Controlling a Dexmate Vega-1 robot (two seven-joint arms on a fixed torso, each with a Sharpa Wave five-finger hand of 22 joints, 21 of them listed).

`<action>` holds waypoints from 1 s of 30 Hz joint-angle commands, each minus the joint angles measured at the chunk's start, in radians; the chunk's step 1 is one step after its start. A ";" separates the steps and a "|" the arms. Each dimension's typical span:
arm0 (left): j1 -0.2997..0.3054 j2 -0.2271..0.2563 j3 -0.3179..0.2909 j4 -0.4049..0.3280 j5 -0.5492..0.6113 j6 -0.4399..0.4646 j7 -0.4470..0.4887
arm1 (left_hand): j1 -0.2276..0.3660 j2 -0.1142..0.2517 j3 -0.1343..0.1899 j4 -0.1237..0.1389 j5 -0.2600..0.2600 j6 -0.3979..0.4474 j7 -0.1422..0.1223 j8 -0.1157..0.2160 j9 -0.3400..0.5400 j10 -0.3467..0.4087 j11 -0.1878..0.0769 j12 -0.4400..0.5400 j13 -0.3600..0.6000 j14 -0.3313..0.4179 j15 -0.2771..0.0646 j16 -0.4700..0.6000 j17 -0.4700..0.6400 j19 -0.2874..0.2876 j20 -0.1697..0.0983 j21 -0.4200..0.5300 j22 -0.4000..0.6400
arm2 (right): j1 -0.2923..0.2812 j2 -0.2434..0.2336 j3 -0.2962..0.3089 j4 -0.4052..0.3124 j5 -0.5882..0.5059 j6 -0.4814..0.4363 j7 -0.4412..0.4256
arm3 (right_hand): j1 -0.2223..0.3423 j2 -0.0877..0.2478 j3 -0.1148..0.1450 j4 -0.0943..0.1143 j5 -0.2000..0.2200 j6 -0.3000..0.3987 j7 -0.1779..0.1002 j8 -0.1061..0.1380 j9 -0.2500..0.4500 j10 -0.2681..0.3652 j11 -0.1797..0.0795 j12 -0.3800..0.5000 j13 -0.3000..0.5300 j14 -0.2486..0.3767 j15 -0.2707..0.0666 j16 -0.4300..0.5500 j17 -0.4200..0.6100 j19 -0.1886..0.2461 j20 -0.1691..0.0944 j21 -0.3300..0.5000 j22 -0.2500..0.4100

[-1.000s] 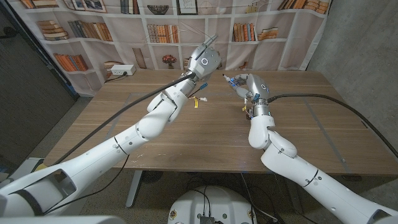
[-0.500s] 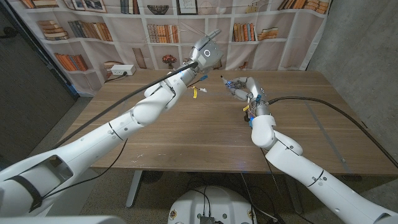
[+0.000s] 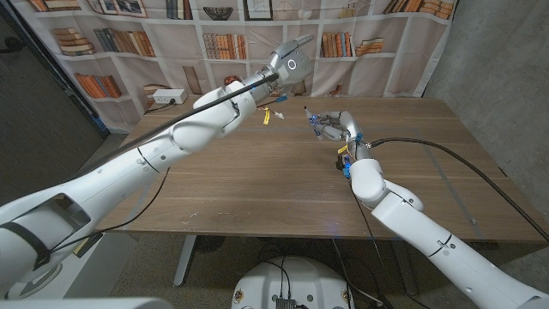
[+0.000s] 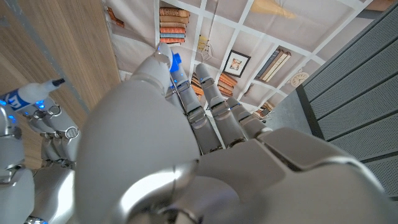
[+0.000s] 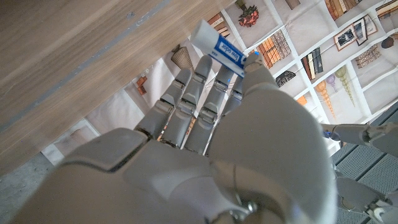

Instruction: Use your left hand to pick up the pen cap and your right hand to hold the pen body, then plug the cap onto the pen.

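The right hand (image 3: 333, 125), right of centre in the head view, holds the pen body (image 5: 219, 44) between its fingers, low over the bench (image 3: 257, 180). The left hand (image 3: 287, 64), in the upper middle, is raised well apart from it; a small blue piece, maybe the pen cap (image 4: 175, 62), sits at its fingertips
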 commanded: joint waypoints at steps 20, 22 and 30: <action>-0.201 0.043 0.022 -0.001 -0.099 -0.344 -0.039 | 0.011 0.001 0.048 0.021 0.012 0.006 -0.011 0.013 0.001 0.055 -0.052 0.005 0.068 -0.007 -0.112 -0.005 0.005 -0.016 -0.066 -0.003 -0.002 | -0.033 0.003 0.022 -0.003 0.094 0.084 -0.046 | 0.002 0.016 0.022 0.015 0.003 0.055 -0.044 0.003 0.002 0.080 -0.073 0.004 0.003 0.008 -0.092 0.000 0.001 0.007 -0.104 0.000 0.004; -0.211 0.040 0.027 0.007 -0.101 -0.359 -0.034 | 0.012 0.001 0.049 0.020 0.012 0.007 -0.012 0.013 0.001 0.055 -0.052 0.005 0.069 -0.007 -0.113 -0.006 0.005 -0.017 -0.067 -0.003 -0.002 | -0.040 0.001 0.027 -0.006 0.101 0.092 -0.045 | 0.003 0.015 0.022 0.015 0.003 0.055 -0.044 0.003 0.002 0.080 -0.073 0.004 0.003 0.007 -0.092 -0.001 0.001 0.007 -0.104 0.000 0.004; -0.214 0.031 0.051 0.043 -0.043 -0.360 0.052 | 0.011 0.001 0.052 0.022 0.012 0.013 -0.014 0.017 0.001 0.054 -0.051 0.005 0.071 -0.007 -0.111 -0.005 0.007 -0.018 -0.070 -0.003 -0.002 | -0.065 -0.001 0.056 -0.008 0.144 0.146 -0.040 | 0.004 0.016 0.023 0.014 0.003 0.056 -0.044 0.003 0.002 0.081 -0.072 0.004 0.003 0.009 -0.095 0.000 0.001 0.007 -0.105 -0.001 0.004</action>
